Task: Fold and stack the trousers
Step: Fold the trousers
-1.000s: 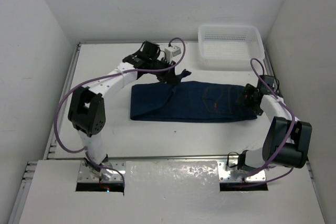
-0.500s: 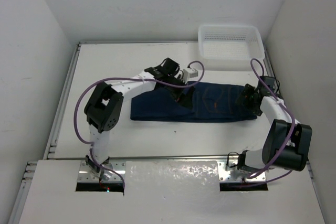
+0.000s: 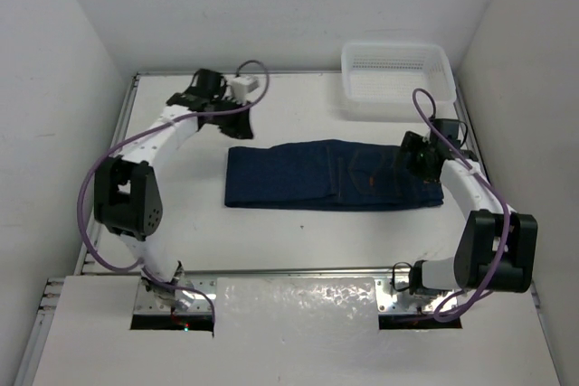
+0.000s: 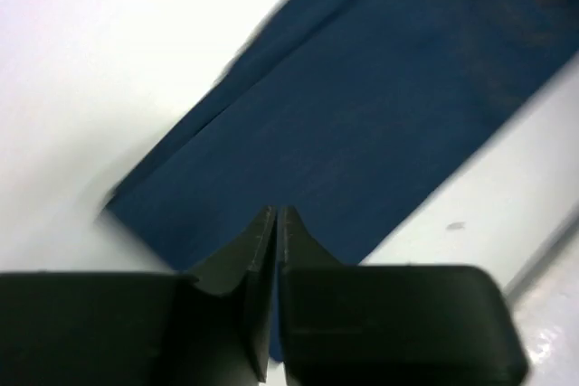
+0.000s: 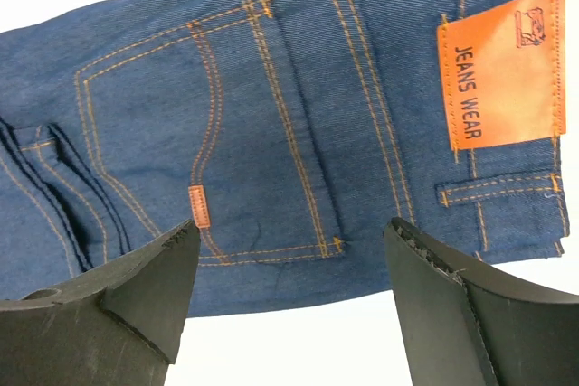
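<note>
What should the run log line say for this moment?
trousers: folded lengthwise, flat on table | left gripper: shut, empty, off the trousers | right gripper: open, over waist end

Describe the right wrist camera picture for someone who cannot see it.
Dark blue jeans fill most of the picture, showing a back pocket with orange stitching and an orange label reading JEANS WEAR. Two black fingers stand wide apart in the foreground, gripping nothing, above the white table.
</note>
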Available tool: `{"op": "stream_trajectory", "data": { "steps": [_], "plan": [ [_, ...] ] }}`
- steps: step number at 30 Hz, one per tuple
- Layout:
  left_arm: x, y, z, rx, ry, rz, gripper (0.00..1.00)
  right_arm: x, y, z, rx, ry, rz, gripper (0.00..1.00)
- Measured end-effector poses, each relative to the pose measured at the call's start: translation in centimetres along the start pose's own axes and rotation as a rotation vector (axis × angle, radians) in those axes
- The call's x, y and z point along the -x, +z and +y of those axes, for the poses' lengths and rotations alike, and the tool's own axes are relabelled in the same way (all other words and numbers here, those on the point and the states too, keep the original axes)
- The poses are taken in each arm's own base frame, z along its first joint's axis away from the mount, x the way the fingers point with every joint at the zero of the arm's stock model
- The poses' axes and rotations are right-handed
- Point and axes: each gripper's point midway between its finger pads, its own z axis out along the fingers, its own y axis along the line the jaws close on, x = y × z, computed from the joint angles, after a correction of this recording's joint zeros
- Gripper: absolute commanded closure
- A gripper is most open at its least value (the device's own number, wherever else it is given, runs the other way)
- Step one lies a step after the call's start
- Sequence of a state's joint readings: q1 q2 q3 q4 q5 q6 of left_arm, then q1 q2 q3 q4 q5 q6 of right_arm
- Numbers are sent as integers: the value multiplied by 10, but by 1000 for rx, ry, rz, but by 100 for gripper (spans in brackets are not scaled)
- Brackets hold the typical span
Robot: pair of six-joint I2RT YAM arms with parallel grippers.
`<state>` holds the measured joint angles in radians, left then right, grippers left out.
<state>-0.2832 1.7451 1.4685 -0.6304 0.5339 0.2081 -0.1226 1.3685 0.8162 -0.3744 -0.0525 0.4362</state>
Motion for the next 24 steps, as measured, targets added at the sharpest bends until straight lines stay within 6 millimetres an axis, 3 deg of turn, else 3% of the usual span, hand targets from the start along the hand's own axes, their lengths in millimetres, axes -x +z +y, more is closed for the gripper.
{"op": "stream_trajectory", "data": {
  "steps": [1,2,3,6,9,15,19,21,22,24],
  "plan": [
    [-16,-8,22,54,-53,17,88,-1,0,0,-2,0,2,21],
    [-40,-12,39,99,-108,55,70,-1,0,-1,-6,1,5,21],
    [-63,-11,46,123,-145,101,40,-2,0,-1,-7,1,6,21],
    [-124,-3,43,141,-244,241,29,-3,-1,-3,-13,-1,13,21],
    [-154,-2,42,162,-307,307,29,-5,-1,-4,-21,-6,19,20],
    [-161,4,70,225,-374,282,38,-5,-1,-7,-32,-13,16,20],
    [-170,15,71,201,-398,293,48,-5,-2,-8,-37,-17,16,20],
    [-169,18,69,179,-401,282,64,-4,-3,-8,-40,-19,12,20],
    [-169,20,68,165,-402,279,80,-4,-3,-8,-40,-20,11,20],
    [-171,23,65,137,-401,282,100,-3,-3,-9,-43,-20,9,20]
  ]
}}
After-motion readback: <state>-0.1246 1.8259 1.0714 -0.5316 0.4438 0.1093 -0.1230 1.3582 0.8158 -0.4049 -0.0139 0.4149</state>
